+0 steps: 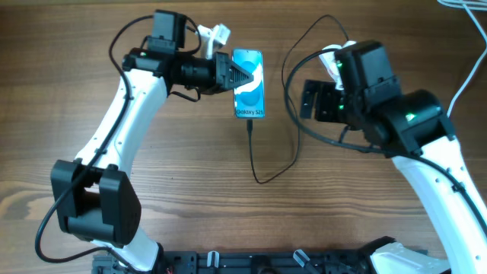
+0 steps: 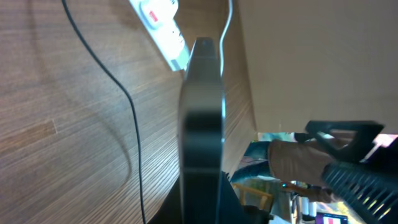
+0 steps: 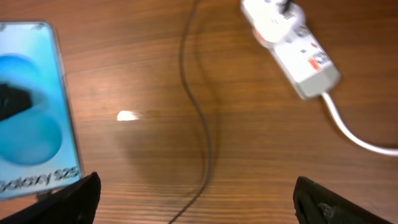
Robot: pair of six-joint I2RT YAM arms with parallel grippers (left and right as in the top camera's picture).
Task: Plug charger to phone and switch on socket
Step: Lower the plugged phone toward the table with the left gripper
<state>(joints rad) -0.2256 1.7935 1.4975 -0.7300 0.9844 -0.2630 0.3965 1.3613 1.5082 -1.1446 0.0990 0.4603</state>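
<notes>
Closest to my left wrist lens stands the phone, turned edge-on, so I see only a dark, blurred sliver of its side and nothing of its screen. My left jaws are pinched on it at its long left edge, near the middle. From above it faces screen-up; it hangs well clear of the counter.

My right jaws are spread wide and hold nothing. Only their two black fingertips show, in the bottom corners of the right wrist view.

The charger runs from the phone's labelled end toward my base, loops, and climbs back under my right arm, where I lose it. Its tip meets the phone's end, but I cannot tell whether it is seated.

The socket lies slanted to the right of the phone, well apart from it, its upper end cut off by the frame. From above, my right arm covers nearly all of it. A thick white lead leaves its lower end and runs off to the right.

The counter is brown wood grain with one small glare spot. Past its edge are a pale wall and blurred clutter.
</notes>
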